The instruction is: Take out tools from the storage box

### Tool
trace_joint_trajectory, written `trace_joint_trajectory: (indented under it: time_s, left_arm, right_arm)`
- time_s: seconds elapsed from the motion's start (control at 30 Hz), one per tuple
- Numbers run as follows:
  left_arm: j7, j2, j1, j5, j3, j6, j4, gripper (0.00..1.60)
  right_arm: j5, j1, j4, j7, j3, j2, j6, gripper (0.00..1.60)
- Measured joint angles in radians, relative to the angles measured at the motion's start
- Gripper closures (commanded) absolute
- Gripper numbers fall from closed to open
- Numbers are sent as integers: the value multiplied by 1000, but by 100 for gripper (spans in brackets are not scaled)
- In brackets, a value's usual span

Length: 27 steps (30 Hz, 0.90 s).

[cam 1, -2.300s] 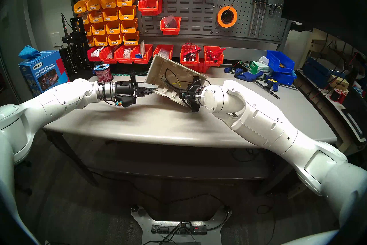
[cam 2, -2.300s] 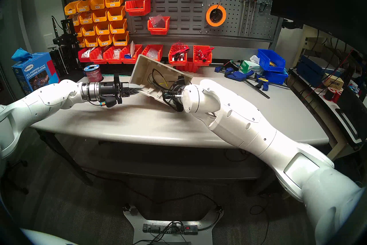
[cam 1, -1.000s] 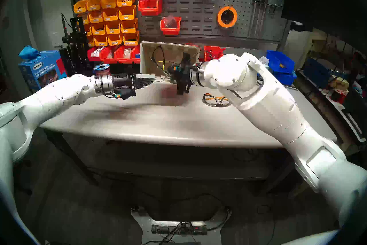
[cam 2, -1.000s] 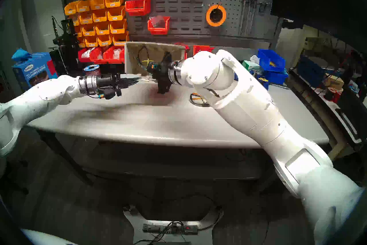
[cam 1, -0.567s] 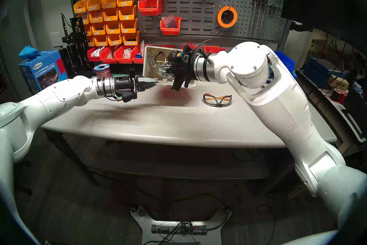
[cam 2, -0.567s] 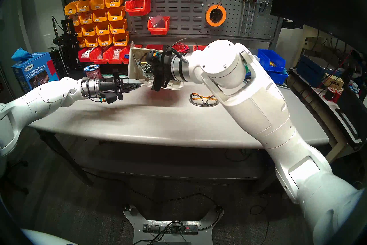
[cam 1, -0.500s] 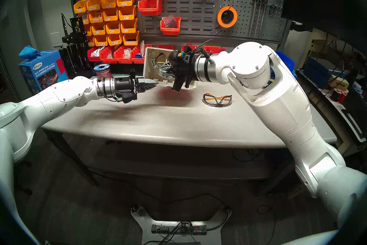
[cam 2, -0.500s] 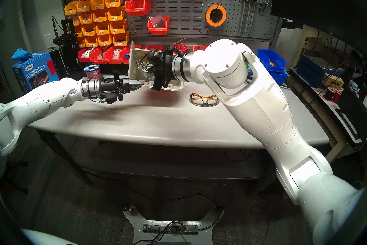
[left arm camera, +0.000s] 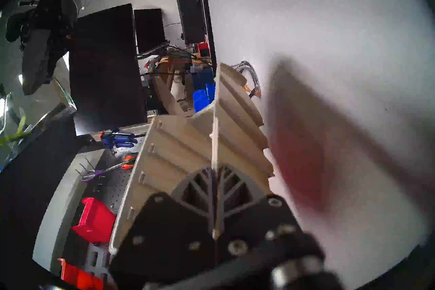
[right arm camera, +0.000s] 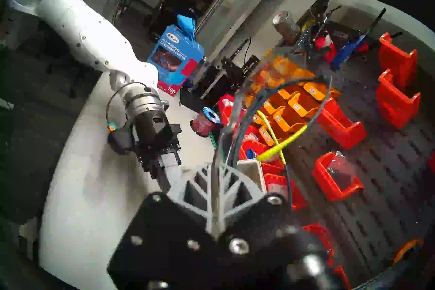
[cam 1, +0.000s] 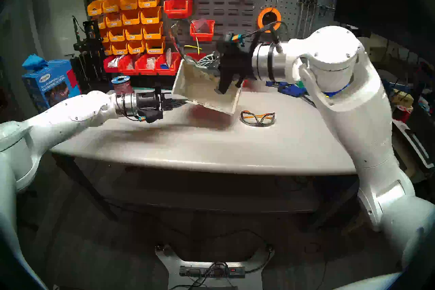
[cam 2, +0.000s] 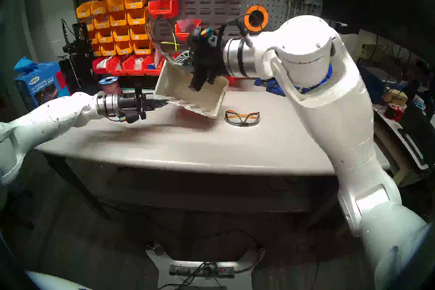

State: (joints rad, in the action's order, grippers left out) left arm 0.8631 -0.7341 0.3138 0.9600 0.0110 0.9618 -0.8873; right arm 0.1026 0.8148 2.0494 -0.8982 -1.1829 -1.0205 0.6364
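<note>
storage box (cam 1: 202, 87): matt beige plastic, ribbed | table (cam 1: 188, 141): smooth grey, slight sheen | safety glasses (cam 1: 257, 117): clear glossy lenses

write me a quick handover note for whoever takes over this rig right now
Left end effector: shut on the low front lip of the beige storage bin, holding it tilted above the table.
Right end effector: shut on the grey-and-yellow safety glasses, lifted above the bin's rim.
Orange-and-black safety glasses: on the table, right of the bin.
Done: both pairs out of the bin.
Left: set the held pair on the table, then set the bin down.
</note>
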Motion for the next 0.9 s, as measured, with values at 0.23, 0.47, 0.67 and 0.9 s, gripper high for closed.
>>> trace_joint_trajectory:
  time_s: [0.23,0.47,0.67,0.9]
  left_arm:
    - [0,1,0,3,-4,0,1,160]
    - [0,1,0,4,-7,0,4,160]
    - [0,1,0,4,-7,0,4,160]
    - [0,1,0,4,-7,0,4,160]
  right_arm:
    - [9,-10,5,-20,-52,32,26,160]
    - [-29,6,-10,14,-65,52,28,160]
    - [-76,44,-33,63,-79,77,23,160]
    - [-116,93,-53,105,-109,111,19,160]
